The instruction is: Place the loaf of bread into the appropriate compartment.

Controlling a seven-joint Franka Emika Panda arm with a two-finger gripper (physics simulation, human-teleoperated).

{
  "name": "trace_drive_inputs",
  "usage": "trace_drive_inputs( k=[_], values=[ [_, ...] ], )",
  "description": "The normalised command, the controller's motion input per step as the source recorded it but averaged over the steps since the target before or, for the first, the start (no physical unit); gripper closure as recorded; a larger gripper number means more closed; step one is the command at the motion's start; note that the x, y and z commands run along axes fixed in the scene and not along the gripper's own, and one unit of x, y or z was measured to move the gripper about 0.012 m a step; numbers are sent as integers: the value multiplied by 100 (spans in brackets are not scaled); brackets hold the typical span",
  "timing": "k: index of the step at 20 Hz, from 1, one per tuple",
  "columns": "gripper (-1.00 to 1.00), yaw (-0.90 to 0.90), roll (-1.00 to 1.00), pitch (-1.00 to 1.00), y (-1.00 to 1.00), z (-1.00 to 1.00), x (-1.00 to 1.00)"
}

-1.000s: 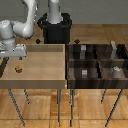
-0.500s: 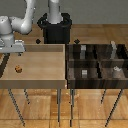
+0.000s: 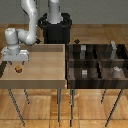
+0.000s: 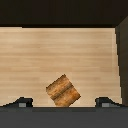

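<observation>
On the pale wooden counter [image 3: 42, 65], the loaf of bread [image 3: 18, 69] lies at six o'clock beneath the hand [image 3: 16, 62], fingers spread apart.

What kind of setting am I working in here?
Likely a simulated sorting bench, not a real room: a light wooden table on thin metal legs, a dark compartmented organizer beside it holding small grey items, and a loaf of bread under the gripper, all on wood flooring.
</observation>
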Motion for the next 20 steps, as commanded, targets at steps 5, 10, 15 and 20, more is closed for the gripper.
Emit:
trace_drive_inputs(
  k=[5,10,15,20],
  values=[
    [-100,0,0,0,0,-100,0],
    [100,0,0,0,0,-20,0],
    [100,0,0,0,0,0,0],
    [100,0,0,0,0,60,0]
  ],
)
